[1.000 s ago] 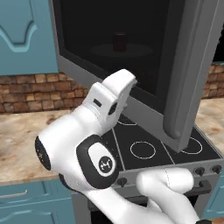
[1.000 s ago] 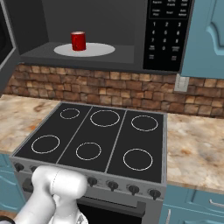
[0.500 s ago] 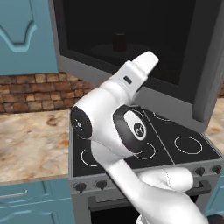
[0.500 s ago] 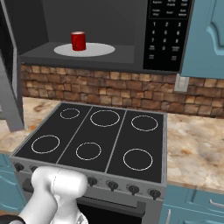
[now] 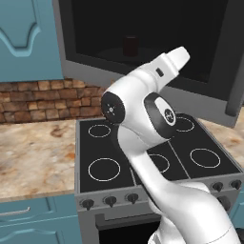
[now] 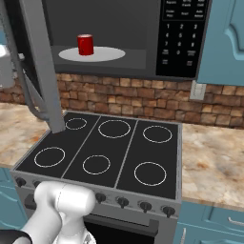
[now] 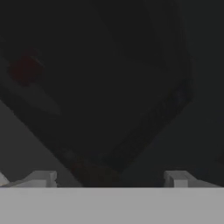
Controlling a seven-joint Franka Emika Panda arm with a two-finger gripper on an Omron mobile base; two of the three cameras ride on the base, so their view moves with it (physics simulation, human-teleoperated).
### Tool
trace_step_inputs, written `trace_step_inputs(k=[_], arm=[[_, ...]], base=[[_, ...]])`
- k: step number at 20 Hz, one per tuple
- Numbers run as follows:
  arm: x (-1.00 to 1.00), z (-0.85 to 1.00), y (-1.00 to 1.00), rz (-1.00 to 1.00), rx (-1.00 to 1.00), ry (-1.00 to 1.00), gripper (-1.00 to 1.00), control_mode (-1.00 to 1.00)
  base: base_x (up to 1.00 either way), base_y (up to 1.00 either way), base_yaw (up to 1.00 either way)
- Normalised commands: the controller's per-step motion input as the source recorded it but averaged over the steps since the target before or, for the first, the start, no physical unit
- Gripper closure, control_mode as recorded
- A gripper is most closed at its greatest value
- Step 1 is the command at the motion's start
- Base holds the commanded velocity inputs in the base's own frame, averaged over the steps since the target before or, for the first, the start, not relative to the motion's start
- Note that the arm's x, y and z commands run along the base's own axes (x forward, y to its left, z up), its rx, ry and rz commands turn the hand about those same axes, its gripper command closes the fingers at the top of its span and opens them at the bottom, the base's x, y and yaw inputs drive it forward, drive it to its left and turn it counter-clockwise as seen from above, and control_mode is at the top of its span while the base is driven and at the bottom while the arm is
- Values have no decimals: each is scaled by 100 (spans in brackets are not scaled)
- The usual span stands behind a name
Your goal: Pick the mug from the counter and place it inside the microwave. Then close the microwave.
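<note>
We see the red mug (image 6: 86, 45) standing straight up on the white plate (image 6: 102, 54) inside the microwave (image 6: 143, 38). Our pincer (image 7: 111, 178) is wide open, holding nothing.

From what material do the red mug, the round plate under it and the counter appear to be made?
The mug looks like glazed ceramic or glossy plastic: smooth red surface with a soft sheen. The plate seems white glass or ceramic: flat, pale, evenly smooth. The counter looks like polished stone: a mottled beige-tan pattern. As a rendered scene, these are only appearances.
</note>
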Motion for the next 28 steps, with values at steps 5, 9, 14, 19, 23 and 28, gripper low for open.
trace_step_inputs(k=[5,9,14,19,23,28], arm=[[37,25,-53,0,20,-11,-100,-100],[30,30,-59,0,20,-8,-100,-100],[34,5,-60,0,22,-8,-100,-100],[48,1,-74,0,26,-9,-100,-100],[59,12,-60,0,24,-6,-100,-100],[39,13,-41,5,16,-2,-100,-100]], base=[[0,0,0],[0,0,0],[0,0,0],[0,0,0],[0,0,0],[0,0,0]])
